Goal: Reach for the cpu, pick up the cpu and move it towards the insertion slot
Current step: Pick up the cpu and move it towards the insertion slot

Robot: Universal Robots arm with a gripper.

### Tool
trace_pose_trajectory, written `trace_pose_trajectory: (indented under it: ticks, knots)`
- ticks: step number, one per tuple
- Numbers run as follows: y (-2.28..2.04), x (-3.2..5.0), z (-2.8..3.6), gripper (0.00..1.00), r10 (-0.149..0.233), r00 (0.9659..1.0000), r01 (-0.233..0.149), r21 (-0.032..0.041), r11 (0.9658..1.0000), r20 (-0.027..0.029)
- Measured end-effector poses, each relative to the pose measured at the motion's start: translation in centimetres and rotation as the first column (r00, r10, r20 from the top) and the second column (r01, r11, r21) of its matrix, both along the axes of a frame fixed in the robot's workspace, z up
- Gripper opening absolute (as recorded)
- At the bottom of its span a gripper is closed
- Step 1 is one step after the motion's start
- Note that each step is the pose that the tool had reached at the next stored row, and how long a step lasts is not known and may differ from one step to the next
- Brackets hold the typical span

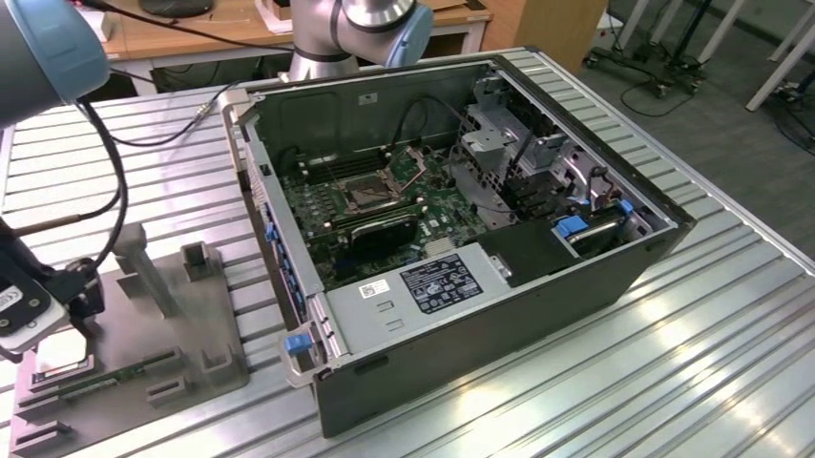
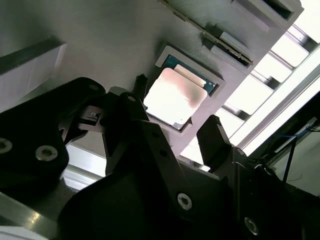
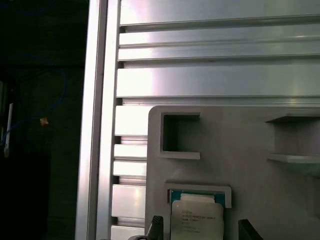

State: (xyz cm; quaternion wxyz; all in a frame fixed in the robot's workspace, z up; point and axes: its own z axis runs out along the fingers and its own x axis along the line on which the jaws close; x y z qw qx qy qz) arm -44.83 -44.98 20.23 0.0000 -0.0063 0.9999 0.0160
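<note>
Second wrist view: fingers [image 2: 214, 132] spread wide, one on each side of the cpu [image 2: 172, 97], which lies flat in the grey tray [image 2: 100, 45] recess.
Grip: best centred, I judge, closing squarely on opposite edges.
Print: fine lines on the cpu face, illegible.
Insertion slot [image 1: 369, 196]: well apart, inside the computer case [image 1: 535, 320].

The arm [image 1: 334, 38] is seen in the exterior view rising from its base at the far side, with a blue-capped joint [image 1: 45, 48] set at that view's upper left. The wrist [image 1: 19, 310] is turned downward at the exterior view's left edge, and the gripper [image 1: 57, 334] is carried low beneath it. In both wrist views the gripper [image 2: 177, 107] [image 3: 200, 227] is shown with its two dark fingers [image 2: 140, 90] held spread apart.
</note>
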Motion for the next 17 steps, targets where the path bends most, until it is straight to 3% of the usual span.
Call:
trace_pose_trajectory:
  ticks: [9,11,17]
  knots:
    - [0.00,0.01,-0.62,0.69,-0.004,1.0000,0.004,0.0002,1.0000,0.0002]
    - [-0.01,0.00,-0.85,0.75,-0.004,1.0000,0.004,0.0000,1.0000,-0.0001]
    - [0.00,0.00,-1.75,0.75,-0.005,1.0000,0.005,0.0006,1.0000,0.0000]
